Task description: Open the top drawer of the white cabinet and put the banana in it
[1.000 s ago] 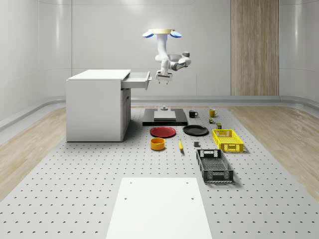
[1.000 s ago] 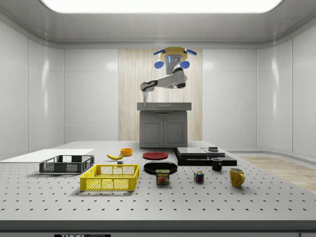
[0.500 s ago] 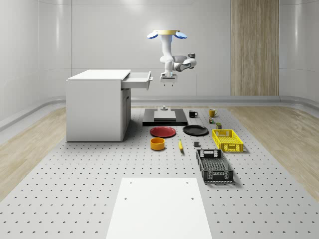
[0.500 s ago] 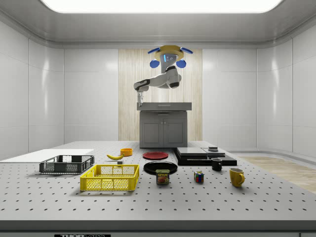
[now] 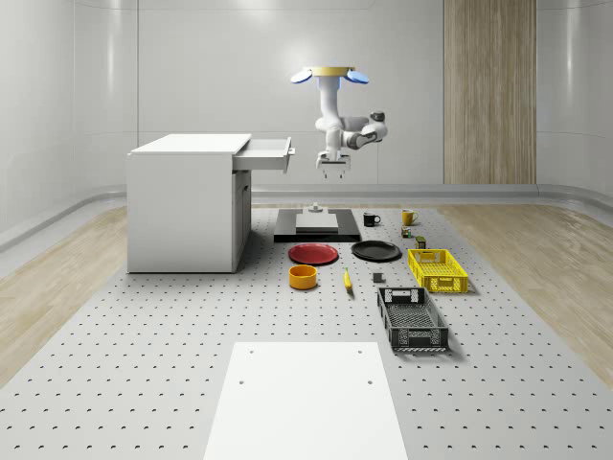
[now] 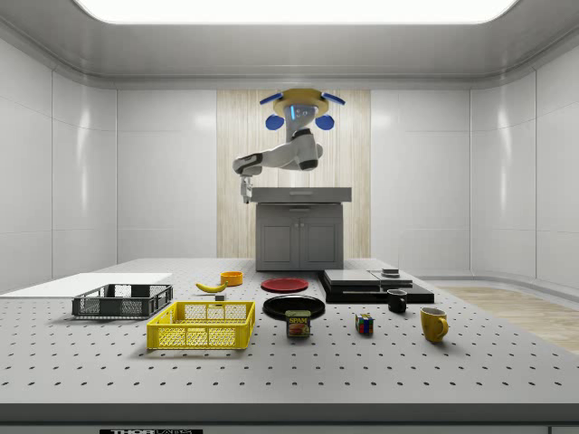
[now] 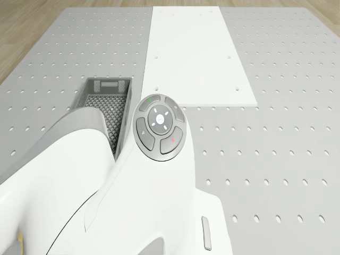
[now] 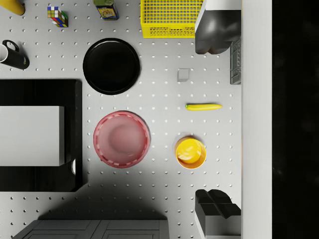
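The white cabinet (image 5: 187,201) stands at the whole-scene view's left with its top drawer (image 5: 265,153) pulled out. The yellow banana (image 5: 347,280) lies on the table between the orange bowl and the black crate, also seen as banana (image 6: 211,287) and banana (image 8: 203,106). The drone (image 5: 334,74) hovers high over the table, right of the drawer front. My gripper (image 5: 333,170) hangs below it, pointing down and clear of the drawer. In the wrist view the gripper (image 8: 218,124) is open with nothing between its fingers (image 8: 217,32), and the banana lies far below.
A red plate (image 8: 122,139), black plate (image 8: 111,65), orange bowl (image 8: 190,153), yellow basket (image 5: 437,269) and black crate (image 5: 411,319) lie on the table. A black platform (image 5: 317,226), mugs, a can and a cube (image 6: 364,324) sit farther back. A white panel (image 7: 196,53) lies flat.
Drone and arm have shifted away from the drawer front, towards the whole-scene view's right, and the gripper has dropped a little. The drawer stays pulled out. The banana has not moved.
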Available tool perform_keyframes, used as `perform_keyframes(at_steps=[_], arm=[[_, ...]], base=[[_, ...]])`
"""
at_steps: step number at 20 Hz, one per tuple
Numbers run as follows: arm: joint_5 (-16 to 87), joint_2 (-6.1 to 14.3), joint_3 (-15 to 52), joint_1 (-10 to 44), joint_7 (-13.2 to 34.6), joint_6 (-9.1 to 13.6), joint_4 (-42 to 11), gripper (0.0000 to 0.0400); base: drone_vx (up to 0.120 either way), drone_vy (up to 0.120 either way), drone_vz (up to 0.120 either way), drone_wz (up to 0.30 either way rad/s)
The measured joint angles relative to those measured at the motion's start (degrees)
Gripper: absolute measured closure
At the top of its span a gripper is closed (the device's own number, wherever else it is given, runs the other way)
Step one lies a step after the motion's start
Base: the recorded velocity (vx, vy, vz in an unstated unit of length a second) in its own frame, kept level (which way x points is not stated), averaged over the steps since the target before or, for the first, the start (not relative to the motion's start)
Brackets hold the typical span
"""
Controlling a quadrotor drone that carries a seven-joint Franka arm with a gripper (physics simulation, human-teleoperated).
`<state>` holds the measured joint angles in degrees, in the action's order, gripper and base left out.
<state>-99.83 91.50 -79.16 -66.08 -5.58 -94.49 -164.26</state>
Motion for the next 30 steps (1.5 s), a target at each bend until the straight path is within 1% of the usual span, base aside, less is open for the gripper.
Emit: perform_keyframes(at_steps=[7, 14, 30], arm=[[-0.08, -0.11, -0.01, -0.03, -0.05, 0.17, -0.01, 0.0000], [-0.13, -0.21, 0.00, -0.03, -0.05, 0.29, -0.01, 0.0000], [-0.20, -0.38, 0.02, 0.00, -0.04, 0.46, -0.02, 0.0000]], base=[[0.120, 0.000, -0.120, 0.000], [0.120, 0.120, -0.120, 0.000], [0.120, 0.000, -0.120, 0.000]])
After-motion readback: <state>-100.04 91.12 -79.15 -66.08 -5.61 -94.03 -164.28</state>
